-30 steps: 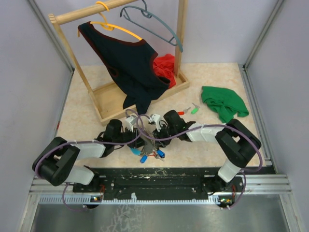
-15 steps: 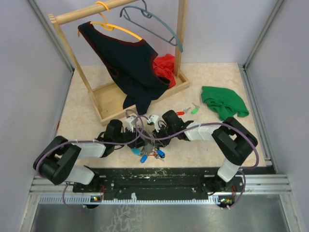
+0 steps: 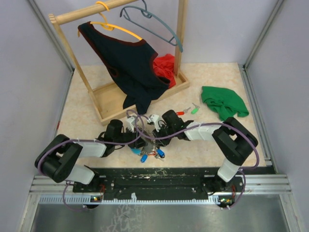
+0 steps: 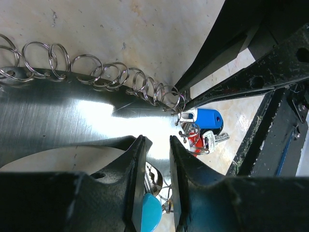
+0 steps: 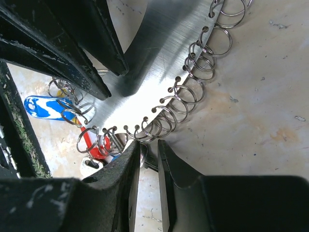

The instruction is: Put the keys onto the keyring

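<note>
The keyring [image 3: 147, 143] is a shiny metal plate [image 4: 72, 101] edged with a row of small wire rings [image 4: 140, 82]. It sits between my two grippers at the table's near middle. Blue-capped keys [image 3: 144, 157] and a red-capped one [image 4: 194, 143] dangle from it. My left gripper [image 4: 155, 145] is nearly shut at the plate's edge, with a light-blue key cap [image 4: 150, 215] in the narrow gap. My right gripper [image 5: 148, 147] is nearly shut on the ringed edge [image 5: 193, 87] from the other side. A loose red key [image 3: 181, 112] and green key [image 3: 195, 109] lie behind the right arm.
A wooden clothes rack [image 3: 104, 99] with a dark top and two hangers stands at the back left. A red cloth [image 3: 165, 67] lies at its base, and a green cloth [image 3: 223, 102] lies at the right. Side walls close in the table.
The right gripper has closed slightly. The dangling keys have shifted a little. Both grippers stay on the keyring.
</note>
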Controlling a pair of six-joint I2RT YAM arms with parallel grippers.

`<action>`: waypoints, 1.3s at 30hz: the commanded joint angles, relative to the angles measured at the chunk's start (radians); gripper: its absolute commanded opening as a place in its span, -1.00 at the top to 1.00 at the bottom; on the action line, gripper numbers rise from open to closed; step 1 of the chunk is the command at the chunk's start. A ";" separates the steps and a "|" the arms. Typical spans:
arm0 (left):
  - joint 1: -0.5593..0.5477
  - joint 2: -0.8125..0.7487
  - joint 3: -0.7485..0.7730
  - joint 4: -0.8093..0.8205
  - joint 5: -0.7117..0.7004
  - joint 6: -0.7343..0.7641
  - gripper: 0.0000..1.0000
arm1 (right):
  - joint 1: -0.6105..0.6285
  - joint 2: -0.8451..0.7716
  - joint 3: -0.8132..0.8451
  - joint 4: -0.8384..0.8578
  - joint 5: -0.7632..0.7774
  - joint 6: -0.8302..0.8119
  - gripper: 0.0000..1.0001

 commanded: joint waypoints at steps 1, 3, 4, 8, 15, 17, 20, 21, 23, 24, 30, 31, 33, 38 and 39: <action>-0.006 0.008 -0.002 0.035 0.024 0.001 0.37 | 0.010 -0.049 0.049 0.030 0.013 0.016 0.55; -0.006 0.007 -0.002 0.034 0.023 0.002 0.37 | 0.011 -0.044 0.060 0.038 0.013 0.032 0.54; -0.006 0.008 -0.002 0.034 0.024 0.002 0.37 | 0.011 -0.044 0.061 0.046 0.020 0.044 0.53; -0.006 0.001 -0.002 0.040 0.029 0.004 0.37 | 0.011 -0.062 0.051 0.085 0.071 0.104 0.53; -0.011 -0.009 0.001 0.041 0.035 0.007 0.38 | 0.010 -0.081 0.026 0.112 0.120 0.208 0.53; -0.012 -0.017 0.002 0.034 0.031 0.010 0.38 | 0.009 -0.103 0.010 0.118 0.118 0.229 0.52; -0.016 -0.030 0.011 0.009 0.028 0.018 0.38 | 0.009 -0.150 -0.021 0.116 0.119 0.241 0.51; -0.019 -0.036 0.017 -0.004 0.025 0.018 0.38 | 0.009 -0.163 -0.032 0.110 0.125 0.241 0.51; -0.033 -0.053 0.034 -0.036 0.010 0.016 0.38 | 0.006 -0.190 -0.051 0.102 0.147 0.247 0.50; -0.043 -0.061 0.044 -0.056 -0.005 0.014 0.38 | 0.004 -0.204 -0.062 0.101 0.162 0.255 0.49; -0.118 -0.062 0.116 -0.156 -0.124 -0.024 0.39 | -0.010 -0.280 -0.135 0.130 0.289 0.310 0.33; -0.127 -0.051 0.126 -0.167 -0.140 -0.028 0.39 | -0.012 -0.291 -0.145 0.139 0.302 0.318 0.31; -0.145 -0.027 0.155 -0.187 -0.170 -0.031 0.38 | -0.015 -0.310 -0.163 0.155 0.320 0.331 0.30; -0.176 0.029 0.195 -0.202 -0.217 -0.037 0.40 | -0.027 -0.343 -0.193 0.163 0.342 0.340 0.27; -0.181 0.039 0.200 -0.207 -0.228 -0.038 0.40 | -0.029 -0.350 -0.199 0.163 0.342 0.340 0.26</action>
